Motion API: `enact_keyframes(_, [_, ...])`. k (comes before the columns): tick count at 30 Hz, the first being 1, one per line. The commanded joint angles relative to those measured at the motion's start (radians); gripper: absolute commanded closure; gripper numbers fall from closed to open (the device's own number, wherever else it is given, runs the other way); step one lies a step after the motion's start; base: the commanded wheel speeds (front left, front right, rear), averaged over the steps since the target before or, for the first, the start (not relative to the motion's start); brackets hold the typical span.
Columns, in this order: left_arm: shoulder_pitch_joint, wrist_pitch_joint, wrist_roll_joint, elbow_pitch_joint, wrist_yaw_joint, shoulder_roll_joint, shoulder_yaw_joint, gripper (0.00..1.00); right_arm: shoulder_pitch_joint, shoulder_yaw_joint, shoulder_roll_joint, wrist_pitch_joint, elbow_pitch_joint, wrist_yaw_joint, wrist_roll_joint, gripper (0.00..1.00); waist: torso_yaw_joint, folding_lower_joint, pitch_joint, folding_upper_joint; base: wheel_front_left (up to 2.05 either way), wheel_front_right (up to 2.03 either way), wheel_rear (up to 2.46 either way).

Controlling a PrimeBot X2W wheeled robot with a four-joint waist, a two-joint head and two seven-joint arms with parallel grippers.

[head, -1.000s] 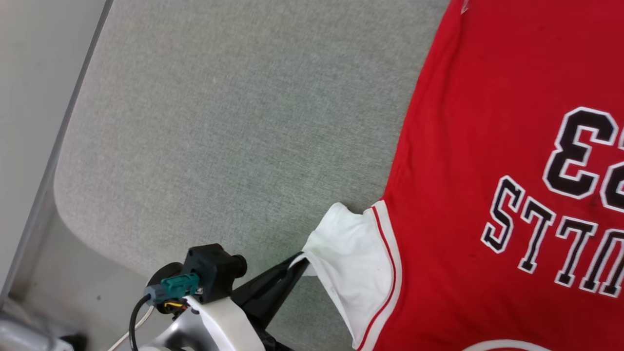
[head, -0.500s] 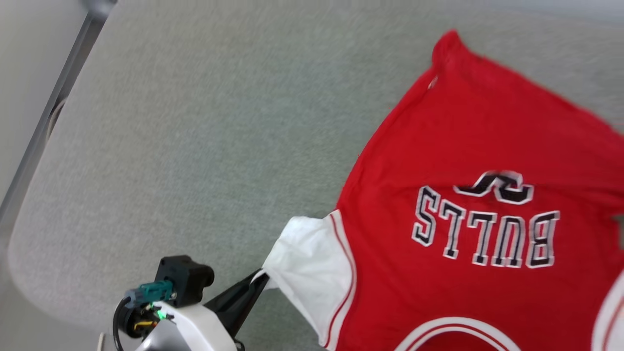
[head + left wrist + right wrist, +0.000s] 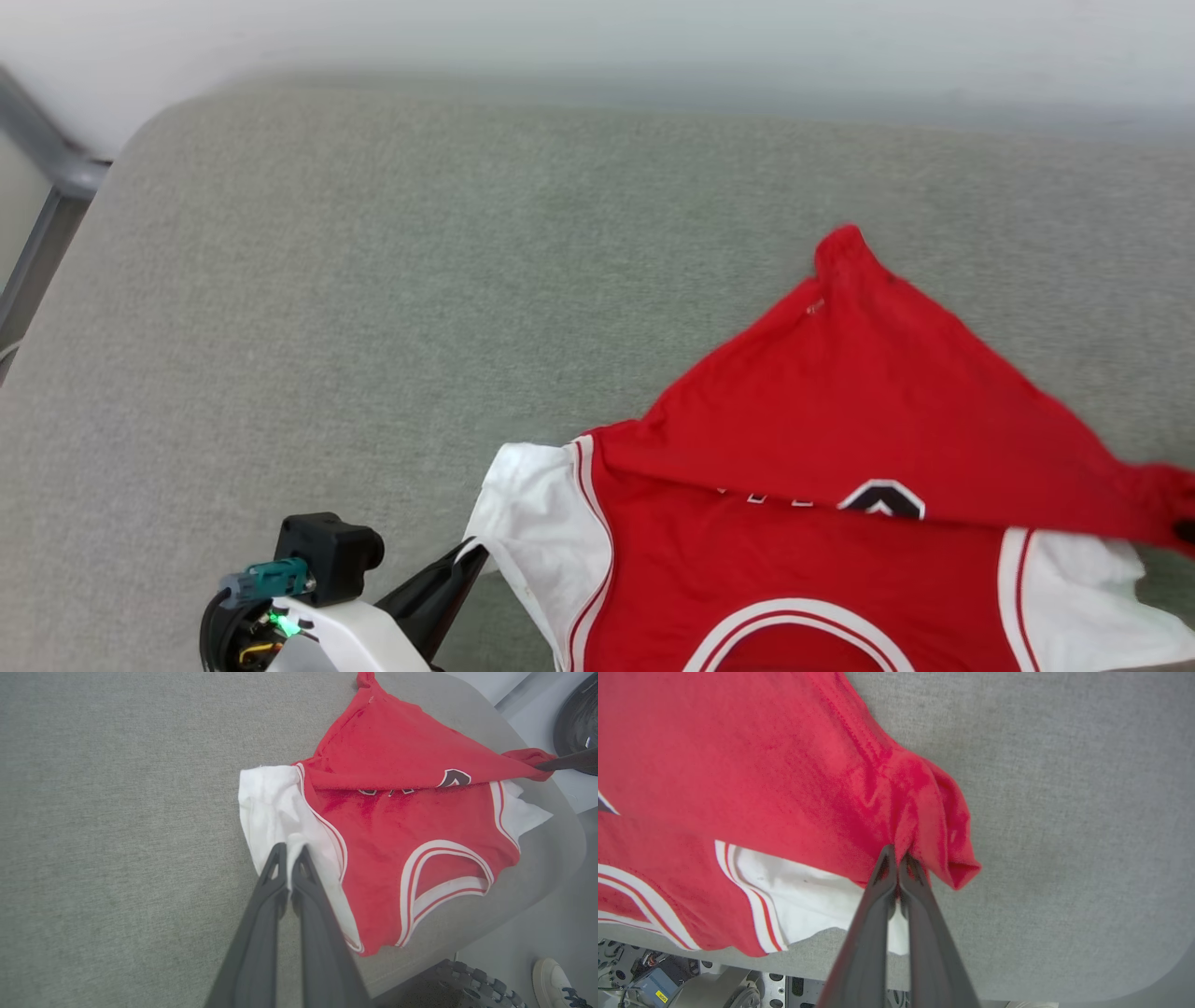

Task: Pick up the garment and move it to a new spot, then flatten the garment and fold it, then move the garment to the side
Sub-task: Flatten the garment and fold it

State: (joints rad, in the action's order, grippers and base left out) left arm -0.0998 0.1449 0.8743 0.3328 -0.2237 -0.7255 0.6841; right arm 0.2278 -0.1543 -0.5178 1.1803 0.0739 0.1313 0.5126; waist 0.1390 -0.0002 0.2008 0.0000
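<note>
The garment (image 3: 794, 560), a red jersey with white sleeves, lies on the grey cloth-covered table (image 3: 373, 280) with its collar toward me. My left gripper (image 3: 471, 560) is shut on the white left sleeve (image 3: 271, 798), seen pinched at my left gripper (image 3: 290, 851) in the left wrist view. My right gripper (image 3: 896, 856) is shut on a bunched red hem corner (image 3: 938, 826) and holds it lifted above the right white sleeve (image 3: 808, 896). The raised lower part of the garment drapes over the chest print, hiding most of it.
A metal frame bar (image 3: 47, 215) runs past the table's far left corner. The table's rounded near edge (image 3: 551, 868) lies close to the garment. Below it are my base's wheel (image 3: 472, 980) and a person's shoe (image 3: 556, 975).
The head camera has swung, shifting the whole picture. The garment's lower part has been drawn up and over the print toward the collar. My left gripper keeps its hold on the sleeve.
</note>
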Motion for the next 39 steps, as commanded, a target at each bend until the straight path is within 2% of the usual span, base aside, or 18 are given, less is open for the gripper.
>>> enact_keyframes(1, [0.002, -0.009, -0.001, -0.007, 0.002, 0.008, 0.002, 1.0, -0.055, -0.016, 0.011, 0.003, -0.027, -0.001, -0.003, 1.0, -0.026, 0.0002, -0.025, 0.0, 0.0, 0.0, 0.0])
enact_keyframes(7, [-0.006, -0.018, -0.004, -0.028, 0.01, 0.022, 0.008, 1.0, -0.186, -0.069, 0.059, 0.011, -0.084, -0.001, -0.001, 1.0, -0.037, 0.0002, -0.04, 0.0, 0.0, 0.0, 0.0])
enact_keyframes(14, [-0.01, -0.026, -0.001, -0.04, 0.018, 0.032, 0.014, 1.0, -0.27, -0.068, 0.099, -0.005, -0.091, -0.001, -0.016, 1.0, -0.037, 0.0002, -0.045, 0.0, 0.0, 0.0, 0.0])
enact_keyframes(15, [-0.011, -0.027, -0.001, -0.04, 0.018, 0.031, 0.013, 1.0, -0.267, -0.069, 0.102, -0.013, -0.092, -0.001, -0.012, 0.6, -0.037, 0.0002, -0.044, 0.0, 0.0, 0.0, 0.0])
enact_keyframes(16, [-0.011, -0.026, 0.0, -0.04, 0.018, 0.031, 0.013, 1.0, -0.261, -0.072, 0.106, -0.011, -0.089, -0.001, -0.006, 0.0, -0.036, 0.0002, -0.044, 0.0, 0.0, 0.0, 0.0])
enact_keyframes(22, [-0.019, -0.022, -0.004, -0.036, 0.019, 0.025, 0.011, 1.0, -0.207, -0.053, 0.077, -0.017, -0.129, -0.001, 0.031, 0.0, -0.028, 0.0002, -0.041, 0.0, 0.0, 0.0, 0.0])
enact_keyframes(29, [-0.031, -0.031, -0.01, -0.022, 0.02, 0.028, 0.01, 1.0, -0.062, -0.028, 0.051, 0.015, -0.214, -0.001, 0.068, 0.0, 0.007, 0.0002, -0.012, 0.0, 0.0, 0.0, 0.0])
enact_keyframes(33, [-0.047, -0.033, -0.017, -0.015, 0.028, 0.036, 0.012, 1.0, 0.048, -0.001, 0.062, 0.034, -0.228, -0.001, 0.061, 0.0, 0.041, 0.0002, 0.028, 0.0, 0.0, 0.0, 0.0])
enact_keyframes(34, [-0.063, -0.032, -0.024, -0.014, 0.034, 0.045, 0.018, 1.0, 0.126, 0.031, 0.077, 0.043, -0.216, -0.001, 0.025, 0.0, 0.074, 0.0002, 0.065, 0.0, 0.0, 0.0, 0.0])
enact_keyframes(39, [-0.096, -0.032, -0.031, -0.027, 0.051, 0.068, 0.031, 1.0, 0.235, 0.055, 0.107, 0.062, -0.145, -0.001, -0.039, 0.0, 0.139, 0.0002, 0.127, 0.0, 0.0, 0.0, 0.0])
